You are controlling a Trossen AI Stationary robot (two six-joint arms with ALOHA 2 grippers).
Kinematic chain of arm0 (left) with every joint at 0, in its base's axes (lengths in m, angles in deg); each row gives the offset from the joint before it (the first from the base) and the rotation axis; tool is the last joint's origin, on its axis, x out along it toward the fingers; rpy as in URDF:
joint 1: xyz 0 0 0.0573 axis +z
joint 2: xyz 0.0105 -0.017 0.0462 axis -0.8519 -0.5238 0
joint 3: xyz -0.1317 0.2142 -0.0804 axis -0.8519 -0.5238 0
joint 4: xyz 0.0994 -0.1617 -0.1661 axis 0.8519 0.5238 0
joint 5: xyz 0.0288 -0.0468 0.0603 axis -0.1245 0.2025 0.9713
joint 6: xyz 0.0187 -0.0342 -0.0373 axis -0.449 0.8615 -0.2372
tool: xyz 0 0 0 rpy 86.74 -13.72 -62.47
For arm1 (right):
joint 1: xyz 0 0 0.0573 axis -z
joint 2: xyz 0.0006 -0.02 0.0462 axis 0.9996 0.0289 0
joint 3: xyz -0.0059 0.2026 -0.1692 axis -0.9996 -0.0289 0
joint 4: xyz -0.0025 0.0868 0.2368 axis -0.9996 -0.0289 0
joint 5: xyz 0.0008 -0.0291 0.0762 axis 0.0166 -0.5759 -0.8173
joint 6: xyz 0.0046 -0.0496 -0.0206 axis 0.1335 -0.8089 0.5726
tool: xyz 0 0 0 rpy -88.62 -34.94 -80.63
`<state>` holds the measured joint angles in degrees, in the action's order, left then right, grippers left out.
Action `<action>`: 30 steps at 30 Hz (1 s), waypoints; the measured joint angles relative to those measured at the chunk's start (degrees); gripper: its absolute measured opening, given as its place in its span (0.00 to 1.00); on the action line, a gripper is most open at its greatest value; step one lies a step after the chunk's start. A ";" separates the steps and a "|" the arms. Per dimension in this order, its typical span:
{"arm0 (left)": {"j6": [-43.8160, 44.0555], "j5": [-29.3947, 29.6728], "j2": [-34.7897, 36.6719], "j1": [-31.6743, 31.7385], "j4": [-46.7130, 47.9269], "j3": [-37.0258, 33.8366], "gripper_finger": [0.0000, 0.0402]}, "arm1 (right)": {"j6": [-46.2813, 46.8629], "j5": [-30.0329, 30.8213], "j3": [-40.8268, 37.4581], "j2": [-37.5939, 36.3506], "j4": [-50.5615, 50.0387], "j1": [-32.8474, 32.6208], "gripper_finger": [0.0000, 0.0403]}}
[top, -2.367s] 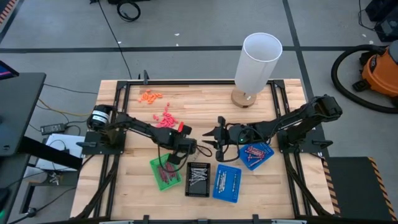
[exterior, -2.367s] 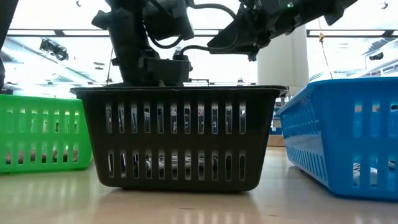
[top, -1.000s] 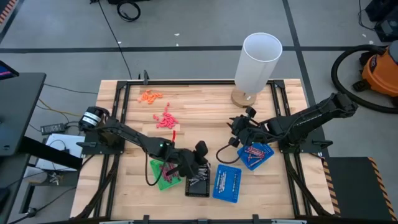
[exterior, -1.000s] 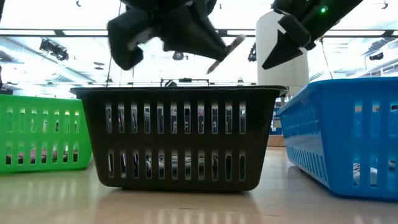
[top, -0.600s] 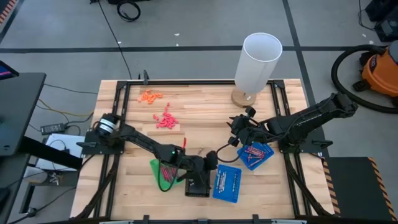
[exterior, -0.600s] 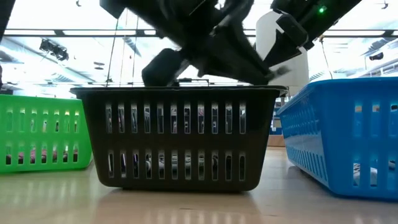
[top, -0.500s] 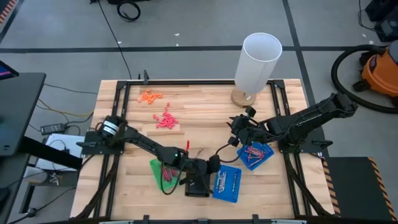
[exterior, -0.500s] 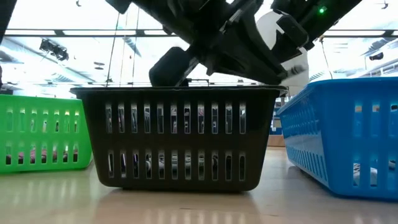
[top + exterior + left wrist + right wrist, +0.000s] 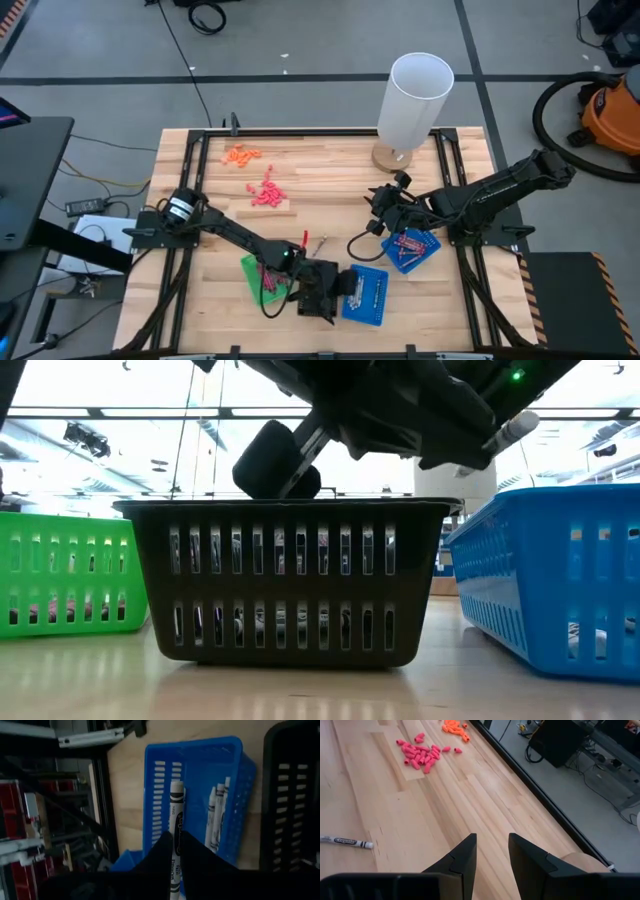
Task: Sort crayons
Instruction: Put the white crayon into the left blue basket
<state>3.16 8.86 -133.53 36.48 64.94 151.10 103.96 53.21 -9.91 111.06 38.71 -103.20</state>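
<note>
Sorting looks well along: the green tray [image 9: 262, 280], black tray [image 9: 318, 283] and blue tray [image 9: 365, 295] all hold crayons. The left tool [image 9: 176, 851], clamped on a white crayon [image 9: 175, 827], hangs over the blue tray. The right tool [image 9: 492, 851] waits, fingers parted and empty, above the table [image 9: 470, 810], where one crayon [image 9: 345, 841] remains.

Left arm stretched low, right arm waiting

The left gripper [image 9: 176, 851] is clamped tight, its arm reaching toward the table's front edge; the right gripper [image 9: 492, 851] hangs parted at right-centre.
</note>
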 joint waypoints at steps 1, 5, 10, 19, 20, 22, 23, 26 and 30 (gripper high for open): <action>-0.53 -1.15 -0.30 0.22 -0.61 0.00 0.04 | 0.00 -0.02 0.00 0.00 0.04 0.00 0.30; -3.92 -3.90 -1.92 0.67 -2.31 0.09 0.04 | 0.01 -0.04 0.00 0.00 0.20 0.00 0.30; -8.08 -6.15 -4.44 1.35 -2.41 -0.02 0.04 | -0.19 -0.11 0.00 0.02 0.57 -0.02 0.30; -7.78 -6.13 -5.29 1.53 -2.74 -0.02 0.10 | -0.19 -0.17 0.00 0.04 0.67 -0.02 0.30; -7.75 -6.13 -5.29 1.51 -2.80 -0.02 0.11 | -0.19 -0.17 0.00 0.04 0.61 -0.02 0.30; -7.64 -6.11 -5.29 1.53 -2.96 -0.02 0.15 | -0.18 -0.19 0.00 0.04 0.74 -0.02 0.30; -7.59 -6.13 -5.29 1.52 -3.06 -0.02 0.17 | -0.17 -0.26 0.00 0.04 0.75 -0.02 0.30; -7.15 -6.03 -5.29 1.53 -3.10 -0.02 0.21 | -0.17 -0.41 0.00 0.04 0.75 -0.02 0.30; -5.59 -5.39 -5.27 1.49 -3.78 -0.02 0.23 | -0.17 -0.43 0.00 0.04 0.75 -0.02 0.30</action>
<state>-2.43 3.47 -138.81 37.97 61.16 151.08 103.78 52.78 -9.91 111.10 39.46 -103.22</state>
